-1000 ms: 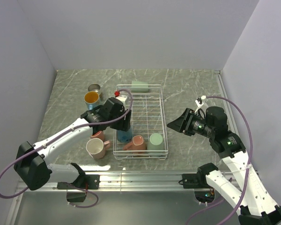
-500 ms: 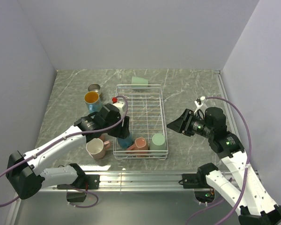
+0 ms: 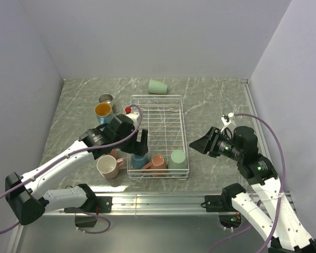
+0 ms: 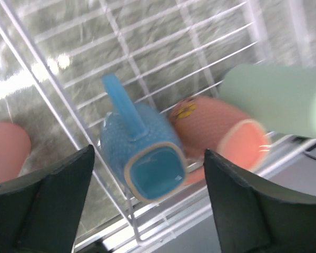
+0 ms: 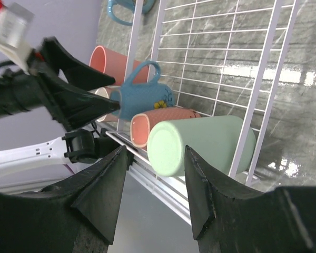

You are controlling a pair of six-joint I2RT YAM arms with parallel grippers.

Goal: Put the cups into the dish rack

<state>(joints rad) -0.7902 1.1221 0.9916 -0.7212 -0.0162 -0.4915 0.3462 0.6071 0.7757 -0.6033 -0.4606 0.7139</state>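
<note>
The white wire dish rack [image 3: 156, 96] holds three cups in its near end: a blue cup [image 3: 139, 161] upside down, a pink cup [image 3: 158, 161] and a mint green cup [image 3: 177, 157]. My left gripper [image 3: 138, 143] hangs open over the blue cup [image 4: 142, 158], with its fingers [image 4: 52, 200] clear on both sides of it. My right gripper [image 3: 201, 143] is open and empty just right of the rack, facing the mint green cup [image 5: 200, 139] without touching it.
Left of the rack stand a cream-white mug [image 3: 107, 166], a pink cup [image 3: 114, 153], a cup with an orange inside [image 3: 102, 110] and a small metallic grey cup [image 3: 106, 98]. Another mint green cup [image 3: 157, 86] lies behind the rack.
My left gripper came toward the near-left corner of the rack with the blue cup, set it down there and opened off it. The right arm shifted slightly nearer.
</note>
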